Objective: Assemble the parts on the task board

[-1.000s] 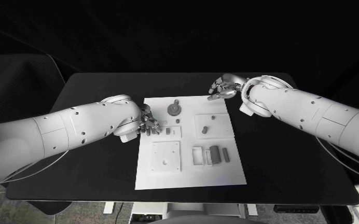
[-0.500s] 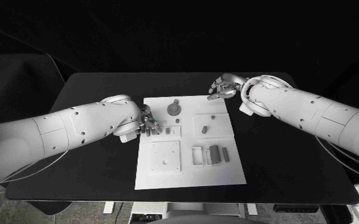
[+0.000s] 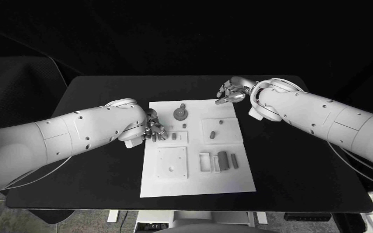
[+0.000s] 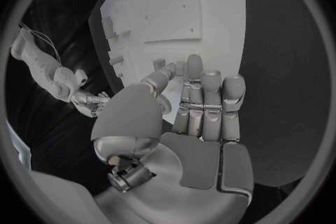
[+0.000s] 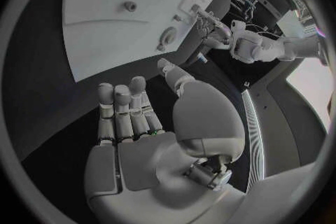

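Black table, white task board; left robot hand nearly closed, most likely on a small part; right, fingers apart, holding nothing.

- silver right hand still by the far right corner of the white rectangular task board
- no movement visible

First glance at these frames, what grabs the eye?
The white task board stands out, lying mid-table on the black table with small grey parts on it, like the round part near its far edge. Both silver hands flank it: the left hand at its left edge, the right hand by its far right corner.
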Action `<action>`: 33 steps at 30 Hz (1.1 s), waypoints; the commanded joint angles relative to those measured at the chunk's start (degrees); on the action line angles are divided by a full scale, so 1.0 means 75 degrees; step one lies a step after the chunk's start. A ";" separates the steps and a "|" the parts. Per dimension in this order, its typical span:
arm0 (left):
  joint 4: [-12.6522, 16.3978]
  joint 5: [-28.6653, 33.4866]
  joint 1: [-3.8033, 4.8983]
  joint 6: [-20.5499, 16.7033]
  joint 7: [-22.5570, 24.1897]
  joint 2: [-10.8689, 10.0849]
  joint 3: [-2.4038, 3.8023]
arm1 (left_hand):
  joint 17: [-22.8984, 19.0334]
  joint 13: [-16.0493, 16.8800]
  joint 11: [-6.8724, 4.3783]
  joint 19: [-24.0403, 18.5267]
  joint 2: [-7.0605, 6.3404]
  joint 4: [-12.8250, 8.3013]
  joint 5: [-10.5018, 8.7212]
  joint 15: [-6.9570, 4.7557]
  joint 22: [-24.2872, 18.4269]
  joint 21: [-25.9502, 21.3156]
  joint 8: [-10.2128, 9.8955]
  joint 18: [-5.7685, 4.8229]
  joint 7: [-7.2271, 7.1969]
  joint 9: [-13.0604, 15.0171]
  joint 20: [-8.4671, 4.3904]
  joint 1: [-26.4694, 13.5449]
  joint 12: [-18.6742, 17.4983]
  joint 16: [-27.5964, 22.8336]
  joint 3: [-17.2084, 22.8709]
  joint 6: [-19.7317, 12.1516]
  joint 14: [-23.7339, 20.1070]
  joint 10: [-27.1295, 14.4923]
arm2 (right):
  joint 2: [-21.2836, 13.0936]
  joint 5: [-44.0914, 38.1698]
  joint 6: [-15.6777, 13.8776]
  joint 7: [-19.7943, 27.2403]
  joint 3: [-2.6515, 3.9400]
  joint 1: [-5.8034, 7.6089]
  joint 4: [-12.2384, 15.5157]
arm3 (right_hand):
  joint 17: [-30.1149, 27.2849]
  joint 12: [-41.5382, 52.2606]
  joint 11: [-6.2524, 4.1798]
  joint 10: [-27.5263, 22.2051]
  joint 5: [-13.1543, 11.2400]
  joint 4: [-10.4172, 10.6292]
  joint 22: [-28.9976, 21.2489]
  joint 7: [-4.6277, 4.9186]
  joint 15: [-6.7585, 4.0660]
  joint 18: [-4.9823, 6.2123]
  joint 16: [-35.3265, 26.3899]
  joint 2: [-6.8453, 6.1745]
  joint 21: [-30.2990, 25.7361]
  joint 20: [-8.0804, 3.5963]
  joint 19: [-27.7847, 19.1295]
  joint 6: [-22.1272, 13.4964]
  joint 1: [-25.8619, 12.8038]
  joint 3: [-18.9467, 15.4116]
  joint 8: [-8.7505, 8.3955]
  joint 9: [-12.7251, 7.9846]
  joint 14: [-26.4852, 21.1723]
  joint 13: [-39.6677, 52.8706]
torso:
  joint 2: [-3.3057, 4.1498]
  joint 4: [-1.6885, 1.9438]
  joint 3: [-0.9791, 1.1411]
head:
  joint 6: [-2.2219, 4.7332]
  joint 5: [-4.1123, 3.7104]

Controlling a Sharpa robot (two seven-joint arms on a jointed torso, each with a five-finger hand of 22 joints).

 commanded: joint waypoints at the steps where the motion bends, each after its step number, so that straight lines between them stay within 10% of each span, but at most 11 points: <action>1: 0.0004 -0.0013 -0.0022 0.0093 0.0029 0.0057 -0.0012 | 0.0008 -0.0010 -0.0002 -0.0021 0.0051 -0.0029 0.0022 -0.0056 0.0009 0.0027 0.0018 0.0337 -0.0008 -0.0015 -0.0047 0.0123 -0.0008 0.0039 0.0075 0.0056 -0.0013 0.0037 | 0.0000 0.0007 0.0104 0.0029 0.0002 -0.0002 0.0014 | -0.0009 0.0008 0.0006 -0.0038 0.0047 0.0062 -0.0012 0.0026 -0.0011 -0.0047 0.0000 -0.0013 0.0088 0.0020 -0.0045 -0.0043 -0.0071 0.0001 0.0033 -0.0008 -0.0045 -0.0010 | 0.0003 0.0000 -0.0001 | -0.0004 -0.0007; 20: -0.0193 -0.0233 -0.0023 0.0263 0.0022 0.0281 -0.0012 | 0.0011 -0.0013 0.0001 -0.0021 0.0044 -0.0020 0.0019 -0.0056 0.0010 0.0030 0.0010 0.0336 -0.0002 -0.0018 -0.0045 0.0121 -0.0015 0.0040 0.0074 0.0048 -0.0016 0.0035 | -0.0011 0.0007 0.0123 0.0030 0.0002 -0.0002 0.0080 | -0.0010 0.0010 0.0006 -0.0038 0.0047 0.0068 -0.0013 0.0027 -0.0009 -0.0048 0.0000 -0.0010 0.0087 0.0021 -0.0045 -0.0044 -0.0080 0.0002 0.0033 -0.0008 -0.0046 -0.0012 | 0.0002 -0.0002 -0.0003 | -0.0047 -0.0030; 33: -0.0161 -0.0237 -0.0026 -0.0030 0.0060 0.0186 -0.0011 | 0.0065 -0.0082 0.0049 -0.0106 -0.0544 0.0195 -0.0006 -0.0015 0.0008 0.0080 -0.0166 0.0311 0.0065 -0.0063 -0.0016 -0.0736 -0.0150 0.0028 -0.0640 -0.0109 -0.0114 0.0006 | -0.0033 0.0009 0.0110 0.0034 0.0002 -0.0002 0.0075 | -0.0010 0.0010 0.0006 -0.0039 0.0047 0.0073 -0.0014 0.0027 -0.0009 -0.0049 0.0001 -0.0011 0.0087 0.0021 -0.0045 -0.0046 -0.0089 0.0000 0.0033 -0.0009 -0.0047 -0.0013 | -0.0002 0.0000 -0.0005 | -0.0050 -0.0047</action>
